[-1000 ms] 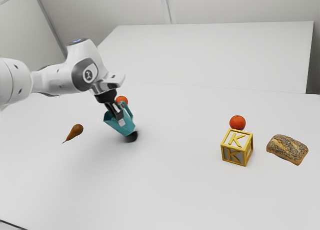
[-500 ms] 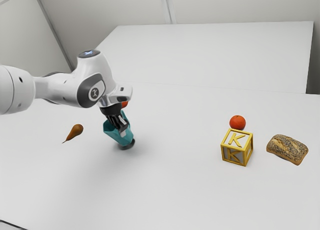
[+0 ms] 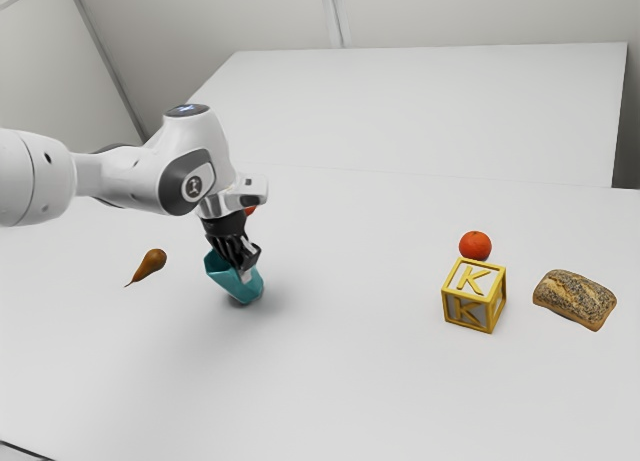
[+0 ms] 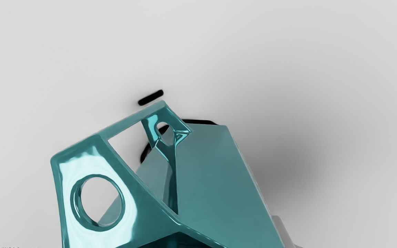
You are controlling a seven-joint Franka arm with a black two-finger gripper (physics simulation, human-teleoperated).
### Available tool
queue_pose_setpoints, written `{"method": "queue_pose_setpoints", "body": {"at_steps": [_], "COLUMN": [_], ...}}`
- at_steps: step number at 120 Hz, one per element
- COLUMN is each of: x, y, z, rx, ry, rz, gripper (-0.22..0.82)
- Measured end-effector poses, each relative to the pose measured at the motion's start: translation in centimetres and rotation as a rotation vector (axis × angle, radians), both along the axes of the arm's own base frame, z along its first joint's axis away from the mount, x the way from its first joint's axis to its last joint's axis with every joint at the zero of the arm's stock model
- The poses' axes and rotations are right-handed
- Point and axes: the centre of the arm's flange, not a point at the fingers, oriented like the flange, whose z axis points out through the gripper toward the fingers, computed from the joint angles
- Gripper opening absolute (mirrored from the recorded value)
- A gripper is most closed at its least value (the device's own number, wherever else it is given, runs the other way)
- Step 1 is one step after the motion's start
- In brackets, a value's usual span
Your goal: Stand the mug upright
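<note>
- The black two-finger gripper [image 3: 246, 270] clenched the faceted teal mug [image 4: 215, 172].
- Lowered toward the white tabletop [image 3: 340, 381] and nearer upright than moments before, the mug still leaned, its righting apparently unfinished.
- A brown pear [image 3: 150, 264] lay nearby.

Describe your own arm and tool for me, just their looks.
My arm has smooth, rounded, glossy white shells with dark grey trim around the joints. A round grey disc carries a small pale logo, and a dark cap on top shows a blue marking. The two-fingered tool is black, with pale patches near its tips.
</note>
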Motion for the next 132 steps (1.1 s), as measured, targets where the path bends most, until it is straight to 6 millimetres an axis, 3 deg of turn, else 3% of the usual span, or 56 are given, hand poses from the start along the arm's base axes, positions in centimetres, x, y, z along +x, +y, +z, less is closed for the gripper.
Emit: {"method": "queue_pose_setpoints", "body": {"at_steps": [12, 37, 48, 88, 103, 132], "x": [0.0, 0.0, -0.1, 1.4, 2.7, 3.0], "y": [-0.1, -0.2, -0.5, -2.4, -3.2, -4.4], "z": [-0.1, -0.1, 0.9, 11.4, 17.0, 24.8], "rx": [-0.001, -0.001, 0.006, 0.056, 0.054, 0.039], "ry": [0.005, 0.005, -0.012, -0.16, -0.197, -0.197], "rz": [0.012, 0.031, 0.032, 0.012, 0.02, 0.057], "gripper": [-0.15, 0.09, 0.18, 0.48, 0.54, 0.58]}}
